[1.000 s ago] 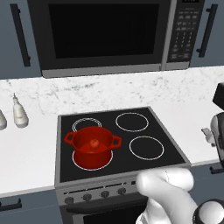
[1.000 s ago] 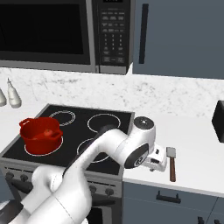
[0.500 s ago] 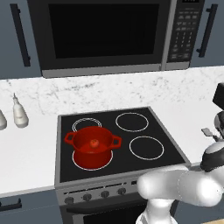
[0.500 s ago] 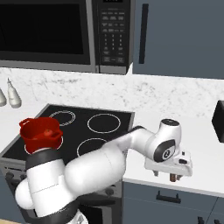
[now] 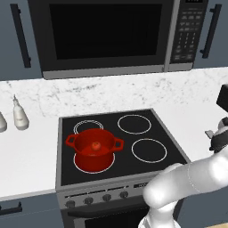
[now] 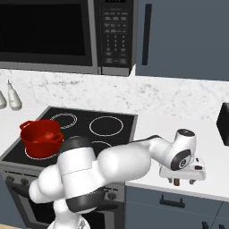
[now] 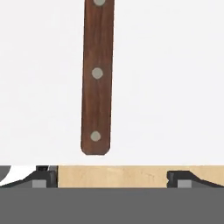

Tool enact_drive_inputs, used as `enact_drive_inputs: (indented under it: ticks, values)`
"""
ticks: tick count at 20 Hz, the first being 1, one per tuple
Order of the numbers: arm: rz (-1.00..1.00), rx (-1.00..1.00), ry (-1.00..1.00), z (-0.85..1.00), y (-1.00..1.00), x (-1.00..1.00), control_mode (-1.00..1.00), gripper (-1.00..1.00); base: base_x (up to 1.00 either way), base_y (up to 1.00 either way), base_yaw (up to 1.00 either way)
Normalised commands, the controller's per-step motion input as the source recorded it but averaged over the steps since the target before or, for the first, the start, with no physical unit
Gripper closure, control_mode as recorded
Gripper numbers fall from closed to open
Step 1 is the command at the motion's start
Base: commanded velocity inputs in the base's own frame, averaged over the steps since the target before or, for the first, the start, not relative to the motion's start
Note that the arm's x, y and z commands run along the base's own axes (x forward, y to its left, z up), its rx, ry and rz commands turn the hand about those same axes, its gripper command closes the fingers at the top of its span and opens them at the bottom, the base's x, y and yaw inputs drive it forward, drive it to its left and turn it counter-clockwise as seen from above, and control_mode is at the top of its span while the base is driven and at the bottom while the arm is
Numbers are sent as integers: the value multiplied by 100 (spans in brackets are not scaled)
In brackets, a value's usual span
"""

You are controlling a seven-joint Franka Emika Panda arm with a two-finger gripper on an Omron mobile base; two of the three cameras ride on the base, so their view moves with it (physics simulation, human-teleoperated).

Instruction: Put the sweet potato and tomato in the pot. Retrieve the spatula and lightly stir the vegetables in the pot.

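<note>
The spatula (image 7: 97, 74) lies flat on the white bench (image 6: 152, 129), to the right of the stove (image 6: 89, 127), and the hand view looks straight down on its brown wooden handle with three small grey pins. It looks thin, stiff and light, so it should lift easily, but it lies so low that the tool must go right down to the bench to get under its sides. The best place to hold it seems to be the middle of the handle, across the narrow way, so it does not tip. The smooth wood may slip a little if held too near the round end. The tool (image 6: 183, 181) hangs low over the bench right of the stove, above the handle, with its two tips spread wide apart and nothing between them. The end of the handle sits just ahead of the tips, not yet between them. The pot (image 5: 94, 147) stands on the front left ring of the stove, and the tomato (image 5: 95, 145) is a small red ball inside it. The sweet potato cannot be made out in the pot. Nothing lies beside the handle. A dark box (image 6: 222, 124) stands further right of the stove, apart from the tool, and two small pale bottles (image 5: 18, 115) stand well to the left of the stove.
</note>
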Motion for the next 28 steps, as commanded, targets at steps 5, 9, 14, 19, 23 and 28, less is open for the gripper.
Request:
enact_drive_inputs:
  ticks: [5, 9, 14, 19, 23, 28]
  values:
    - [3, 4, 0, -56, 0, 42, -100, -100, 0, 0, 0]
    - [0, 4, 0, -46, -3, 34, -100, -100, 0, 0, 0]
    - [0, 2, 0, -56, -1, 15, -100, 100, 0, 0, 0]
    - [0, 0, -2, -39, 13, -8, -100, 100, 0, 0, 0]
    - [9, -4, -24, 27, 23, -66, -100, 100, 0, 0, 0]
    - [38, -27, -39, 99, 29, -96, -100, 100, 0, 0, 0]
